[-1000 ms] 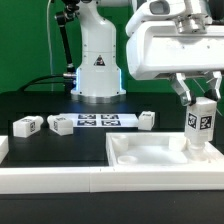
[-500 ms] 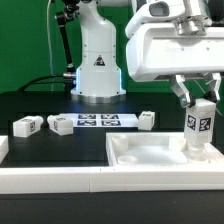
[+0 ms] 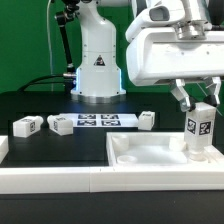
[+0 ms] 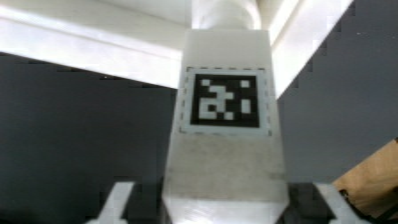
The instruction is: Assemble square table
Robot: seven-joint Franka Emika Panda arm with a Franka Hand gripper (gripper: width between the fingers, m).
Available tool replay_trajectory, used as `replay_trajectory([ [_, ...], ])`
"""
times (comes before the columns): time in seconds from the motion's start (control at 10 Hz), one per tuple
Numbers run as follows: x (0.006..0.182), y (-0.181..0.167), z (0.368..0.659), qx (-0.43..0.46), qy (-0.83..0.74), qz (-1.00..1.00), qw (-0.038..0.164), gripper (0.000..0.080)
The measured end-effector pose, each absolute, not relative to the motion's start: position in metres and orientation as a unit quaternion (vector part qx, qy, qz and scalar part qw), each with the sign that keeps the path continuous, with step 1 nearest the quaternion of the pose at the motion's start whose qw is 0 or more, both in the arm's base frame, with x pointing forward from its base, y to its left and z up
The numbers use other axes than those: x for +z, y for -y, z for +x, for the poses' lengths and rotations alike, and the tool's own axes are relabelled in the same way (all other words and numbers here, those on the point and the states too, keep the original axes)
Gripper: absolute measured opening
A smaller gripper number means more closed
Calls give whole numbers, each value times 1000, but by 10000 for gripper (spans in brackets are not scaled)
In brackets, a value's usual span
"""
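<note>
Standing upright on slab, leg between hand fingers.

No readable text — only coded tags, leg, marker board

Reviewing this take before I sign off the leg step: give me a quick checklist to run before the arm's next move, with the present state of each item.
1. Leg held by gripper: ok, fingers sit at either side of its top.
2. Leg upright: ok, it stands vertical in the exterior view.
3. Leg over the tabletop corner at the exterior view's right: ok.
4. Leg fully seated in its hole: cannot tell, the joint is hidden behind the rim.
5. Spare legs lying apart from the tabletop: ok.
6. Tag on the leg readable in the wrist view: ok.
</note>
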State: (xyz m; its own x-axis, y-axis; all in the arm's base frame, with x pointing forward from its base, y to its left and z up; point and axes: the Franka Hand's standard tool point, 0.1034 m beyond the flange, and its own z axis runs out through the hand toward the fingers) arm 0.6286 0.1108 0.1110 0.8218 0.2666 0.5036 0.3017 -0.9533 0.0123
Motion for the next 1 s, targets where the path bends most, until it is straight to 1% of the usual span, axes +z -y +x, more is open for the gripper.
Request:
replay_trajectory([
  [0.3,103,-112,625,-253,150,-955,35,291],
  [0.6,100,-113,625,-253,150,-955,35,291],
  [1.0,100,-115,627,-284,149,-947,29,291],
])
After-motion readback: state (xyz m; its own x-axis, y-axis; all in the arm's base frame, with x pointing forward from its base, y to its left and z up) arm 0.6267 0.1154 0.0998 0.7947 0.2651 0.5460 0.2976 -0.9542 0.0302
